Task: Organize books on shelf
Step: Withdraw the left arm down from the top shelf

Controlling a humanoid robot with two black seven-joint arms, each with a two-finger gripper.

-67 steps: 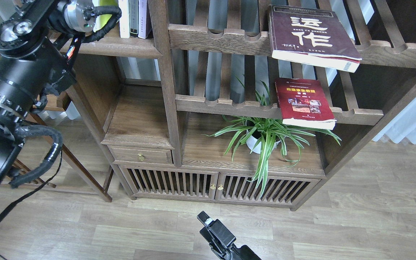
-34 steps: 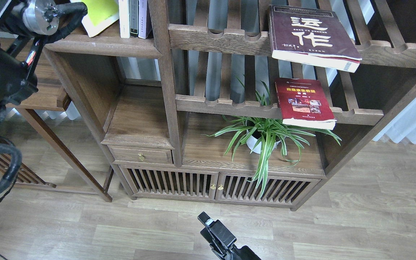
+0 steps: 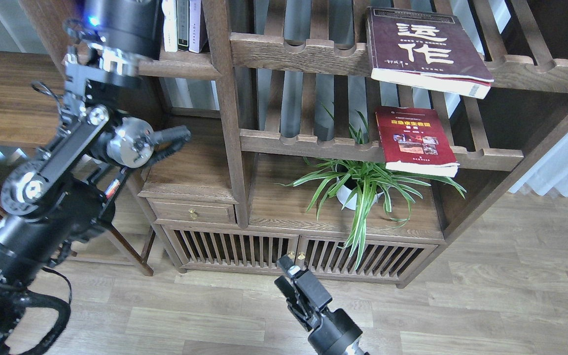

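Wood floor under a brown rack. My maroon book (image 3: 427, 47) lies on the top slats, red book (image 3: 416, 140) one tier below. Right tool (image 3: 291, 281) empty, slightly parted; left tool's state I cannot tell.

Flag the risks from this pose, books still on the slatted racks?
1. Maroon book overhangs the notched rail; a nudge could tip it onto the red book and plant below.
2. Left arm crowds the upright books; its hand is out of view.
3. Right hand sits low, near the cabinet doors.
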